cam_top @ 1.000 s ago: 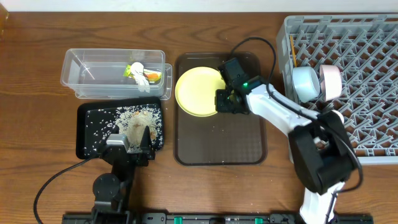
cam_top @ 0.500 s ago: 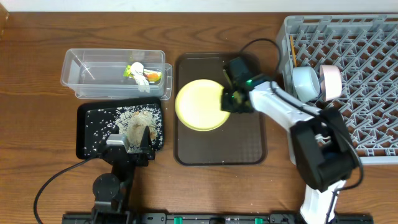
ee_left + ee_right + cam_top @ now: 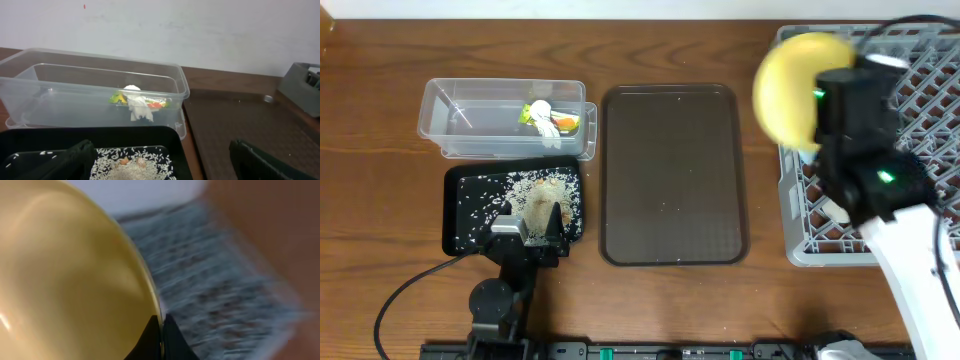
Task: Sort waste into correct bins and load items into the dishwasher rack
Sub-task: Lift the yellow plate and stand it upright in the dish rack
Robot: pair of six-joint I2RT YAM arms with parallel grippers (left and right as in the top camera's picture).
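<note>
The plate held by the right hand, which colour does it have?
The plate is plain yellow, with no pattern; the right wrist view shows it best.

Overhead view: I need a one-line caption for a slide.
Right gripper holds the yellow plate over the left edge of the grey dishwasher rack.

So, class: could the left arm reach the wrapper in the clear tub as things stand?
Probably yes: the clear tub is open-topped, just beyond the left gripper, and the wrapper lies exposed.
</note>
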